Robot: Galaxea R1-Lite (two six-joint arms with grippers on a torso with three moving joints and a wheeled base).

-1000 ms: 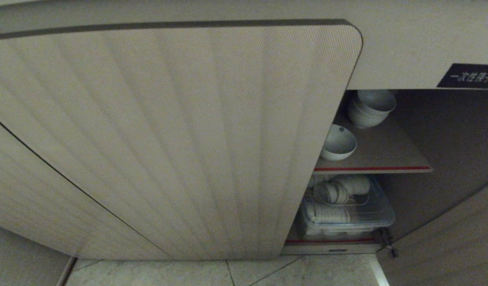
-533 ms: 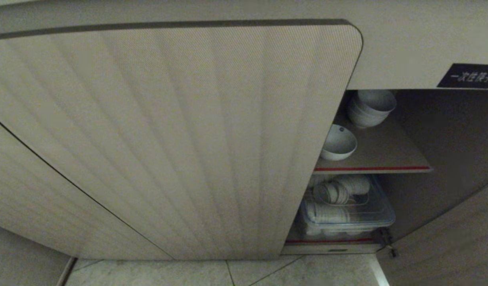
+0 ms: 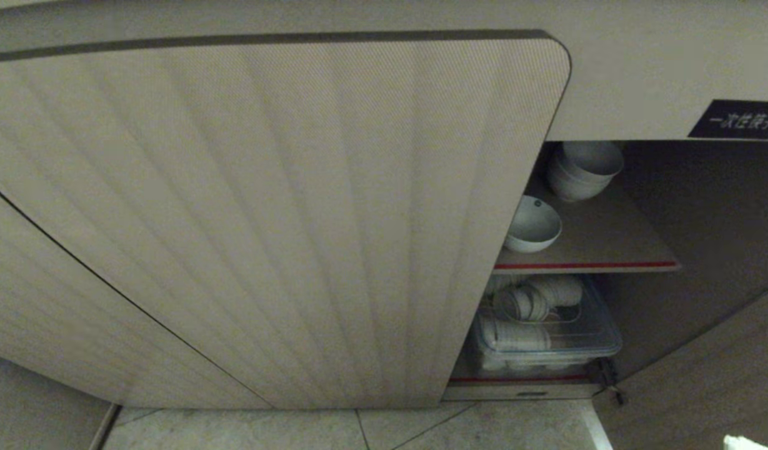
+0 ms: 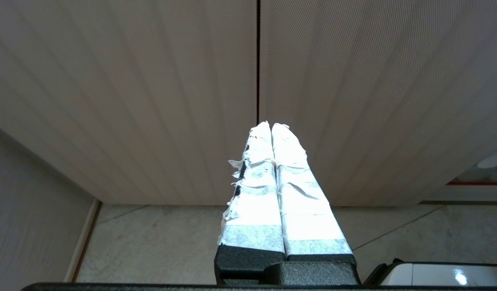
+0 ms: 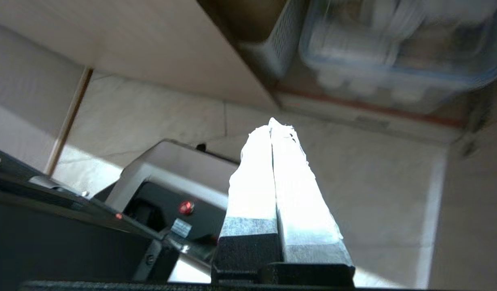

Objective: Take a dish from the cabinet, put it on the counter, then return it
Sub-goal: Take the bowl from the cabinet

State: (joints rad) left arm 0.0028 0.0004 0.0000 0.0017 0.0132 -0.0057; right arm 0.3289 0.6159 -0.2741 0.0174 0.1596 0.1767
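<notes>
Right gripper [image 3: 749, 442] newly in view, clenched empty; black label [image 3: 737, 119] reads 一次性筷子

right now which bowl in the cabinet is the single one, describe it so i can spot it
Look into the open right side of the beige ribbed cabinet, at the upper shelf with the red front edge. The dish stands alone near that edge, beside the door, while the stack of nested bowls sits farther back.

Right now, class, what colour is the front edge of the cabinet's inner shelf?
Red: a thin red strip on the shelf edge, clearest in the head view.
</notes>
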